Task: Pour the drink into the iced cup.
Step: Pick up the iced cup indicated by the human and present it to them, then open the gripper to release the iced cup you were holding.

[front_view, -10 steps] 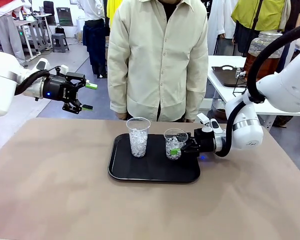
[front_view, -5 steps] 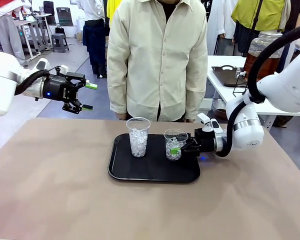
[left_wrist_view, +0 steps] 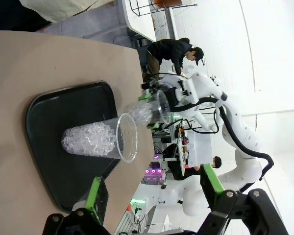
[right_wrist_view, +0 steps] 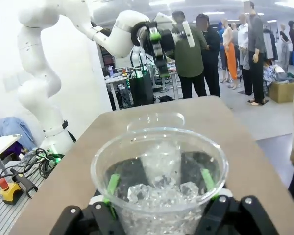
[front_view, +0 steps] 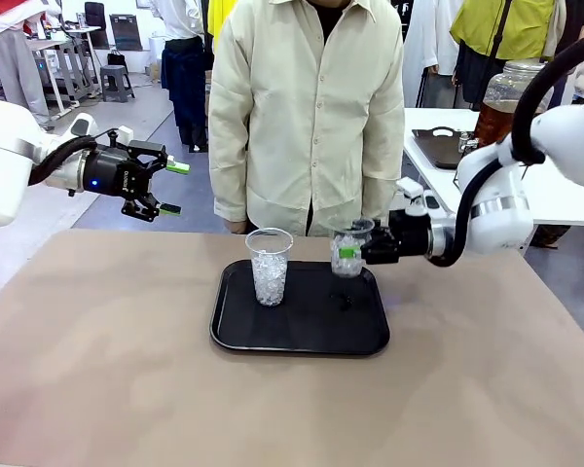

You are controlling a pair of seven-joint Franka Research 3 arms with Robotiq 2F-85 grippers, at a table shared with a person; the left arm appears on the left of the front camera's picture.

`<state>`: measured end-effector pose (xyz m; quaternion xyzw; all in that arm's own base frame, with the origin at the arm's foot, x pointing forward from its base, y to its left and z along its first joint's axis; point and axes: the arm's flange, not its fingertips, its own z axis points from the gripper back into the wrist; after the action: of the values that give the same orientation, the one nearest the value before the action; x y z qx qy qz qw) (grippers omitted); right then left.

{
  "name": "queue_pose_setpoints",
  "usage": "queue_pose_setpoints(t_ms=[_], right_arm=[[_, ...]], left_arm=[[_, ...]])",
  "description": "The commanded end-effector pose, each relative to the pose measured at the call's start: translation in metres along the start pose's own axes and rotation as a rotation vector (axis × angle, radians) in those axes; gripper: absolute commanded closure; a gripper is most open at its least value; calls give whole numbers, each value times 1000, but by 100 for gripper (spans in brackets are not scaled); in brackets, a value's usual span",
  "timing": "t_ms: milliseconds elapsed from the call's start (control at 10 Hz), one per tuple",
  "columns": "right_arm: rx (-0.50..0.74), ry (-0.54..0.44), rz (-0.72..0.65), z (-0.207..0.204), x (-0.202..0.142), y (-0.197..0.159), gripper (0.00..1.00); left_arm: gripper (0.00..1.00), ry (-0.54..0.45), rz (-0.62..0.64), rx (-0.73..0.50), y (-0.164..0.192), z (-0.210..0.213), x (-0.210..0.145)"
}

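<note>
Quick update: a second ago the right claw point(front_view: 348, 255) had its iced cup point(front_view: 355, 236) sitting on the tray point(front_view: 302, 336); now the cup is lifted clear and hangs over the tray's right side. The claw is clamped on it, green pads on both sides in the wrist view. So it's been picked up, but no pouring has happened. Both cups hold ice and nothing amber.

The left claw point(front_view: 174, 188) hasn't budged. It's spread wide, holding nothing, high off the desk point(front_view: 127, 370) and well apart from everything.

Count: two iced cups, one in the right claw and the second iced cup point(front_view: 270, 268) down-left of it on the tray. One tray. One person point(front_view: 307, 107) just beyond the right claw. The drink point(front_view: 492, 115) looks to be in one big jar point(front_view: 514, 73), well behind that claw.
</note>
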<state>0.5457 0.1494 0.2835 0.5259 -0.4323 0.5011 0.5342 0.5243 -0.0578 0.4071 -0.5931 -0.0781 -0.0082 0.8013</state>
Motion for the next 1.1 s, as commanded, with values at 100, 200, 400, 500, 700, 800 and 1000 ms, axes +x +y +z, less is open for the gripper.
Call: queue_pose_setpoints(t_ms=[100, 200, 400, 500, 700, 800, 1000], right_arm=[[20, 31, 68, 1, 45, -17, 19], [21, 34, 98, 1, 54, -22, 19], [29, 2, 94, 5, 63, -32, 19], [32, -2, 89, 4, 63, -32, 19], [9, 19, 124, 4, 61, -24, 19], [9, 19, 124, 4, 61, -24, 19], [9, 19, 124, 4, 61, -24, 19]], left_arm=[[0, -1, -4, -1, -1, 1, 0], [0, -1, -4, -1, -1, 1, 0], [0, -1, -4, -1, -1, 1, 0], [0, -1, -4, -1, -1, 1, 0], [0, -1, -4, -1, -1, 1, 0], [0, -1, -4, -1, -1, 1, 0], [0, -1, -4, -1, -1, 1, 0]])
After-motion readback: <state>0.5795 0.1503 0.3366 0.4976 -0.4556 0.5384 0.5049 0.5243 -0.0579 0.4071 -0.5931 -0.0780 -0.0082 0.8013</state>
